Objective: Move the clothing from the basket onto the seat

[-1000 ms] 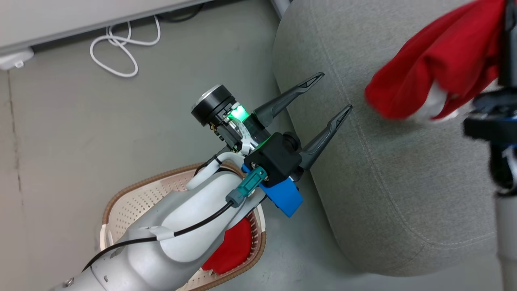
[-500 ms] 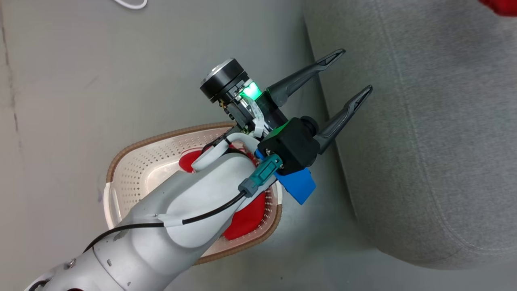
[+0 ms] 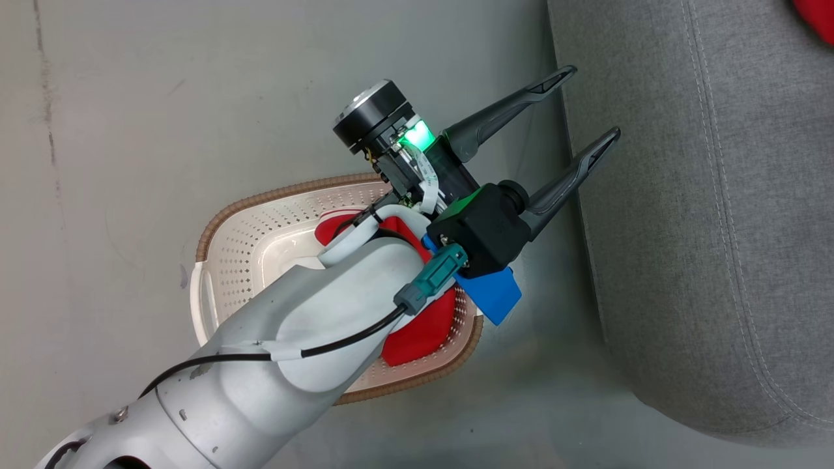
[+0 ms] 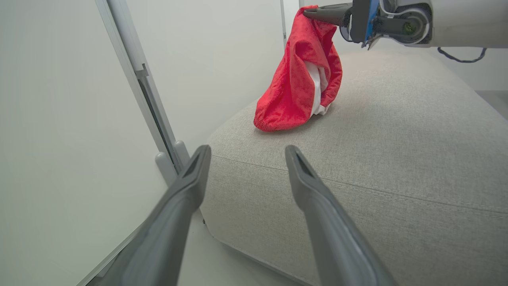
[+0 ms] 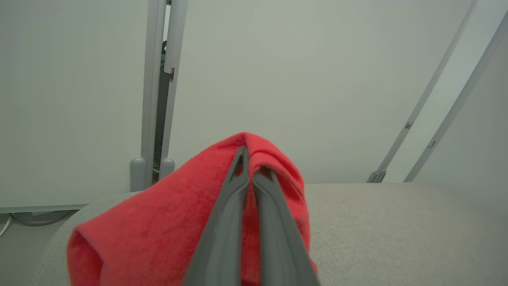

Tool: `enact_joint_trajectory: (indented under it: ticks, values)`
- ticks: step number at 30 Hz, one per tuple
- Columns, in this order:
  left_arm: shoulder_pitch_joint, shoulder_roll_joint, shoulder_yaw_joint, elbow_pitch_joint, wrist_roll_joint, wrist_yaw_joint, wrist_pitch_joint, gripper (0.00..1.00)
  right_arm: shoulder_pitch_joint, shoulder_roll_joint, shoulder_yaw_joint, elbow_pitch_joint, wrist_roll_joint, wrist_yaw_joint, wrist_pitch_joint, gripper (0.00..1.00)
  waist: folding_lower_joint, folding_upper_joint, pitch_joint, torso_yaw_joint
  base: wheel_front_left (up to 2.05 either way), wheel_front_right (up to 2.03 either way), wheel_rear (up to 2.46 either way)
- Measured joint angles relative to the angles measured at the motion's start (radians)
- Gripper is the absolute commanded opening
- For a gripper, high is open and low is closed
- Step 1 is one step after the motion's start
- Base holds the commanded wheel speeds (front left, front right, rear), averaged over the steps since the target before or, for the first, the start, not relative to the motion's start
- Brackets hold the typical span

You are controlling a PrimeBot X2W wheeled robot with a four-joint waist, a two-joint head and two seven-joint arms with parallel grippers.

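One red garment (image 4: 297, 91) hangs from my right gripper (image 5: 248, 159), which is shut on its top fold, and its lower end rests on the light grey seat (image 4: 397, 139). In the head view a corner of this garment (image 3: 818, 13) shows at the top right. The second red garment (image 3: 423, 332) lies in the cream basket (image 3: 215, 221) on the floor, partly hidden under my left forearm. My left gripper (image 3: 589, 103) is open and holds nothing, hanging over the seat's (image 3: 704, 195) near edge above the basket's right side.
The basket stands on grey floor (image 3: 195, 98) just left of the seat. A pale wall with a metal post (image 4: 135, 79) rises behind the seat's far end, and slanted metal struts (image 5: 428, 91) cross the wall on the right.
The head camera has shifted, so the basket now shows more fully and the held garment has slid almost out at the top right. My left gripper stays open by the seat edge.
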Motion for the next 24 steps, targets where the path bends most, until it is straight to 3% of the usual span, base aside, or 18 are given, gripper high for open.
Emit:
enact_joint_trajectory:
  ticks: [9, 10, 11, 12, 24]
  values:
    - [-0.006, 0.004, 0.000, 0.005, 0.000, 0.003, -0.002, 1.00, 0.038, 0.039, -0.011, 0.194, 0.001, 0.000, 0.000, 0.00, -0.0001, 0.0000, 0.002, 0.000, 0.00, 0.00, 0.00]
    - [-0.006, 0.005, 0.000, 0.006, -0.001, 0.003, -0.002, 1.00, 0.042, 0.045, -0.012, 0.201, 0.001, 0.000, 0.000, 0.04, -0.0001, 0.0000, 0.000, -0.001, 0.00, 0.00, 0.00]
    - [-0.006, 0.006, 0.000, 0.007, -0.001, 0.003, -0.002, 1.00, 0.045, 0.048, -0.013, 0.208, 0.001, 0.000, 0.000, 0.42, -0.0001, 0.0000, -0.004, -0.001, 0.00, 0.00, 0.00]
    - [-0.005, 0.007, 0.000, 0.010, -0.002, 0.003, -0.002, 1.00, 0.048, 0.049, -0.014, 0.207, 0.001, 0.000, 0.000, 1.00, 0.0000, 0.0000, -0.009, -0.001, 0.00, 0.00, 0.00]
    - [0.080, 0.024, 0.033, 0.007, -0.032, 0.030, -0.005, 1.00, 0.293, 0.144, -0.069, 0.051, -0.007, 0.000, 0.000, 1.00, -0.0002, 0.0000, -0.142, -0.017, 0.00, 0.00, 0.00]
